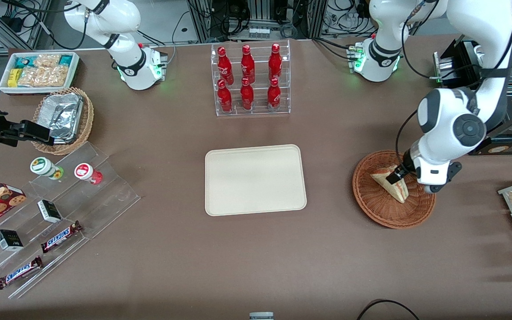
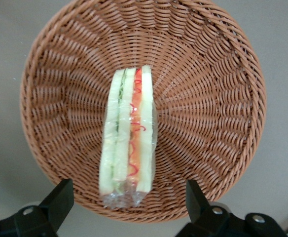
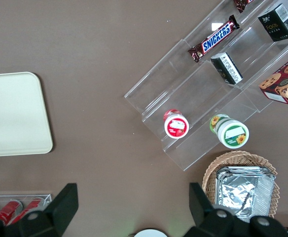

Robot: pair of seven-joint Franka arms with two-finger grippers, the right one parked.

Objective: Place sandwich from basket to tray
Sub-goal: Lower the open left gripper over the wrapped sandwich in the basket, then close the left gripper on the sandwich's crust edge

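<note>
We see the sandwich [image 2: 128, 143] lying in the basket [image 2: 218, 113], clear-wrapped, its cut edge with the green and red layers facing up toward the wrist camera. The pincer [image 2: 126, 205] hangs directly above it with its fingers [image 2: 60, 200] spread wide, one to each side of the wedge and touching neither bread nor wicker, as far as we can judge. From the front, the pincer [image 1: 396, 175] sits low over the basket [image 1: 374, 209], and the sandwich [image 1: 391, 186] seems to lean against the woven wall, partly hidden by the arm. Well apart, toward the middle of the tabletop [image 1: 349, 266], lies the tray [image 1: 254, 179]. Farther from the front camera stands a clear rack of red bottles [image 1: 249, 78].
</note>
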